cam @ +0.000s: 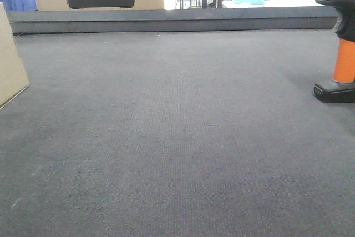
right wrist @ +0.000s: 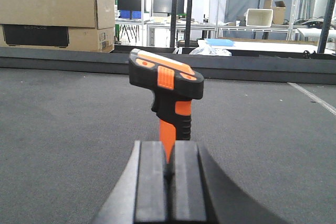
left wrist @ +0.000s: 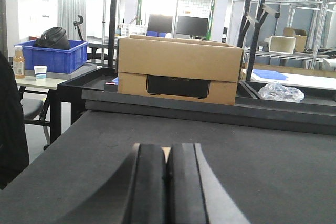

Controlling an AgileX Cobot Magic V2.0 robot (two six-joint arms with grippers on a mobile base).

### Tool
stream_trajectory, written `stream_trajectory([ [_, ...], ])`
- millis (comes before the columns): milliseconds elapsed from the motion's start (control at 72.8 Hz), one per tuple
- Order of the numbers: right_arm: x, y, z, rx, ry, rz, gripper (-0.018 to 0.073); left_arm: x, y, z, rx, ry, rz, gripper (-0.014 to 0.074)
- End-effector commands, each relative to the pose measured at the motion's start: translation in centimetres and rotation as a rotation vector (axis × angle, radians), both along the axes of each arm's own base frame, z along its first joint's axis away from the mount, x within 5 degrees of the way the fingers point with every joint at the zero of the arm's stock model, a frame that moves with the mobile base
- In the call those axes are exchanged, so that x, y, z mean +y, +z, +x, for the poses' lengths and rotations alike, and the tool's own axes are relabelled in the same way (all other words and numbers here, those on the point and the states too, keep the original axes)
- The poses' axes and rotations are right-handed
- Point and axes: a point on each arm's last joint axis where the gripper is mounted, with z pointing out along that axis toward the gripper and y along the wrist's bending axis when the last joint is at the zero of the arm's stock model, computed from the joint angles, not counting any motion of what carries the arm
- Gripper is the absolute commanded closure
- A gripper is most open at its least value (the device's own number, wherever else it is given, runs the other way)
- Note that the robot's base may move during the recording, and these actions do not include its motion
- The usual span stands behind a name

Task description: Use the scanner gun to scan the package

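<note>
The package (cam: 11, 59), a plain tan box, stands at the left edge of the front view, cut off by the frame. At the right edge the scanner gun (cam: 343, 43) stands upright on its black base, orange handle below a black head. In the right wrist view the scanner gun (right wrist: 169, 90) stands just beyond my right gripper (right wrist: 168, 148), whose fingers are shut with nothing between them. My left gripper (left wrist: 167, 149) is also shut and holds nothing; a thin tan sliver shows behind its tips. Neither gripper shows in the front view.
A larger cardboard box with a dark panel (left wrist: 178, 69) sits behind the raised dark ledge (cam: 166, 20) at the table's far edge. A blue crate (left wrist: 52, 56) stands on a side table to the left, and a clear plastic bag (left wrist: 281, 92) lies beyond the ledge.
</note>
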Motion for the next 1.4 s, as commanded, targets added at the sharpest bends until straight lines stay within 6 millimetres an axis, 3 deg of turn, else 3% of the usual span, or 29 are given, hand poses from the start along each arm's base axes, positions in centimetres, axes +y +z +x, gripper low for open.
stream_trajectory([
  [0, 0.0, 0.2, 0.0, -0.025, -0.002, -0.006, 0.0728, 0.0, 0.2, -0.1, -0.025, 0.004, 0.001, 0.0708],
  [316, 0.0, 0.2, 0.0, -0.025, -0.002, -0.006, 0.0728, 0.0, 0.2, -0.1, -0.024, 0.005, 0.003, 0.0708],
  [399, 0.0, 0.2, 0.0, -0.025, -0.002, -0.006, 0.0728, 0.1, -0.6, 0.2, -0.008, 0.021, 0.043, 0.0708],
  [673, 0.0, 0.2, 0.0, -0.025, -0.002, -0.006, 0.0728, -0.4, -8.6, 1.2, 0.099, -0.098, 0.035, 0.0708],
  [880, 0.0, 0.2, 0.0, -0.025, -0.002, -0.006, 0.0728, -0.5, -13.0, 0.8, 0.084, -0.101, 0.042, 0.0708],
  [1388, 0.0, 0.2, 0.0, -0.025, -0.002, -0.006, 0.0728, -0.5, -12.9, 0.8, 0.059, -0.099, 0.05, 0.0708],
])
